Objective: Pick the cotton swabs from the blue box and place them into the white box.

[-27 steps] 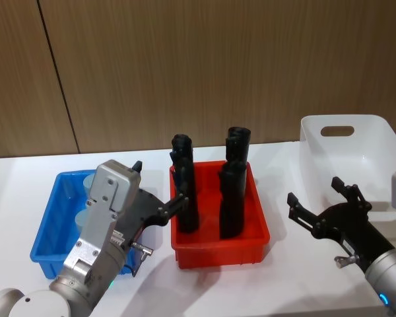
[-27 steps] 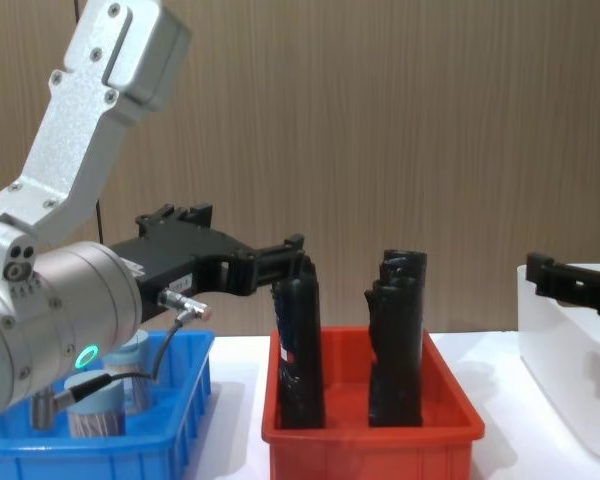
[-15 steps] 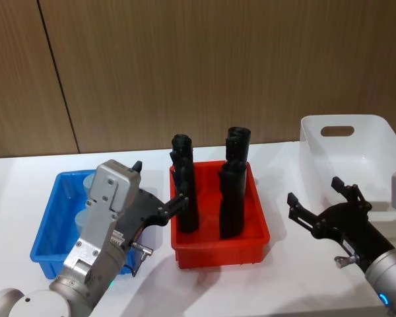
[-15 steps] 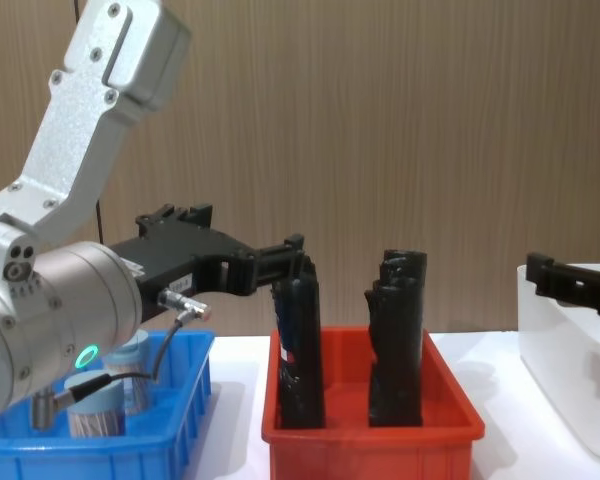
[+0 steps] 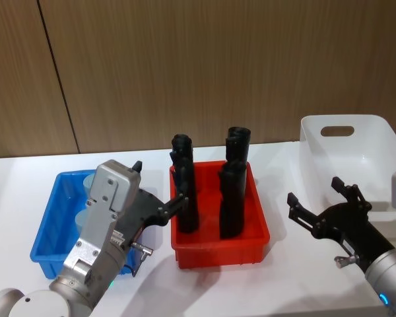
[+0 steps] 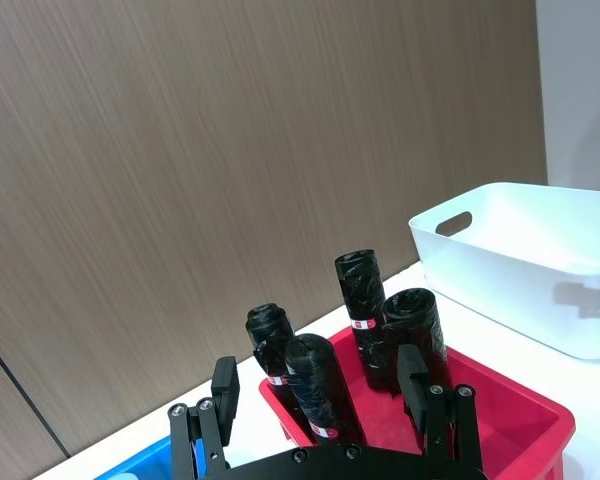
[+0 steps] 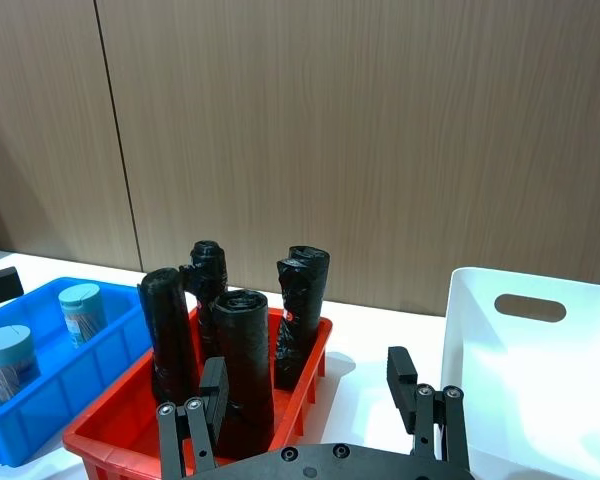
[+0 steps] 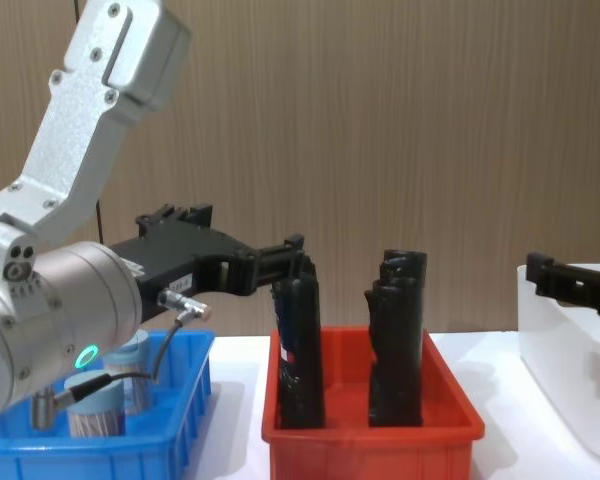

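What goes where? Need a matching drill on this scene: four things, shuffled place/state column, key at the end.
Things:
1. cotton swabs
2. black rolls
3. white box
4. left gripper

Place or state:
a. upright in the red bin
b. open, holding nothing, above the gap between the blue box and the red bin
c. on the robot's right of the red bin
d. inside the blue box

Pairs: 1-d, 2-a, 3-c, 4-b

Cotton swabs (image 8: 95,415) partly behind the left arm (image 8: 60,310)
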Robot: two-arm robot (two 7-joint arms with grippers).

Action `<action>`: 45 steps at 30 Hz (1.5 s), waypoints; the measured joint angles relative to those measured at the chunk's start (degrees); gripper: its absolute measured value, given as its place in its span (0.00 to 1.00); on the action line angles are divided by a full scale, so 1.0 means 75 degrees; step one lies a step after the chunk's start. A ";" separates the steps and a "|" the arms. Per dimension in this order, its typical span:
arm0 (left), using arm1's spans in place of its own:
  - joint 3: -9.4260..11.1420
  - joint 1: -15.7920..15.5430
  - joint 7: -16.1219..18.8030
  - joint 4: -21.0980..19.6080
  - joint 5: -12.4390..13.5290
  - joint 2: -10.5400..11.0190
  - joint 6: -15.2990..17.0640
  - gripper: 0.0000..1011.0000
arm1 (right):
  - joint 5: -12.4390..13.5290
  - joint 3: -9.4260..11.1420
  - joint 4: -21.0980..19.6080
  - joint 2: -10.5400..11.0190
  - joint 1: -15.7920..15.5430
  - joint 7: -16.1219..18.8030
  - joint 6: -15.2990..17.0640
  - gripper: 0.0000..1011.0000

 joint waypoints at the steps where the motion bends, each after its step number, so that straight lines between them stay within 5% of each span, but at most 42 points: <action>1: 0.0000 0.0000 0.0000 0.0000 0.0000 0.0000 0.0000 0.99 | 0.0000 0.0000 0.0000 0.0000 0.0000 0.0000 0.0000 0.99; 36: -0.0010 0.0001 -0.0006 0.0001 -0.0005 -0.0002 0.0018 0.99 | 0.0000 0.0000 0.0000 0.0000 0.0000 0.0000 0.0000 0.99; 45: -0.0132 0.0016 0.0010 0.0004 -0.0275 0.0064 0.0310 0.99 | 0.0000 0.0000 0.0000 0.0000 0.0000 0.0000 0.0000 0.99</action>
